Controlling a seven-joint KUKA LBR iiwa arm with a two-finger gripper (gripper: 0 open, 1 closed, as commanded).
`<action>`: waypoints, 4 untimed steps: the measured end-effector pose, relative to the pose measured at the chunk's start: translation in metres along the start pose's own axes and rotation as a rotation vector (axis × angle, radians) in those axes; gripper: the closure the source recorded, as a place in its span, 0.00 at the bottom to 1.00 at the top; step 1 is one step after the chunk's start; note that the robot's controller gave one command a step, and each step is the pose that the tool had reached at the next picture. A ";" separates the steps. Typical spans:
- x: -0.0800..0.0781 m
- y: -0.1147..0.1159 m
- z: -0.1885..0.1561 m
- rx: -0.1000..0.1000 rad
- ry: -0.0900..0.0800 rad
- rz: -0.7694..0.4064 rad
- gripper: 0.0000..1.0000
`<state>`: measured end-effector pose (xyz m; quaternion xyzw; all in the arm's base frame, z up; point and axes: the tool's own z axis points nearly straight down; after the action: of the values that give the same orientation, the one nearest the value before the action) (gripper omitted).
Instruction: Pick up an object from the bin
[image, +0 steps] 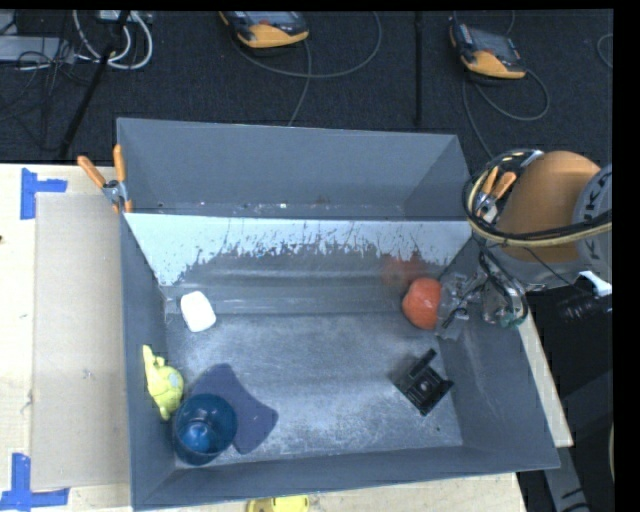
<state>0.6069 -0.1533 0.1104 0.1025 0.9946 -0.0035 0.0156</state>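
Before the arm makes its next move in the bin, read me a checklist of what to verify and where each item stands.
1. Pincer beside the red ball at the right end of the bin: ok.
2. Red ball gripped in the pincer: cannot tell.
3. Black part clear of the red ball: ok.
4. White block, yellow toy and blue cup away at the left end: ok.
5. Room between red ball and the right wall: looks tight, not ok.

Looking down into the bin (300, 190) from above, leaning slightly to one side, framing the whole of it
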 end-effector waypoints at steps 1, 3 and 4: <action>0.002 0.001 -0.003 -0.001 0.007 -0.001 1.00; 0.019 0.016 -0.027 -0.004 0.030 -0.038 1.00; 0.010 0.013 -0.075 -0.007 0.032 -0.197 1.00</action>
<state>0.5977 -0.1382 0.1851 0.0044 1.0000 0.0001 -0.0004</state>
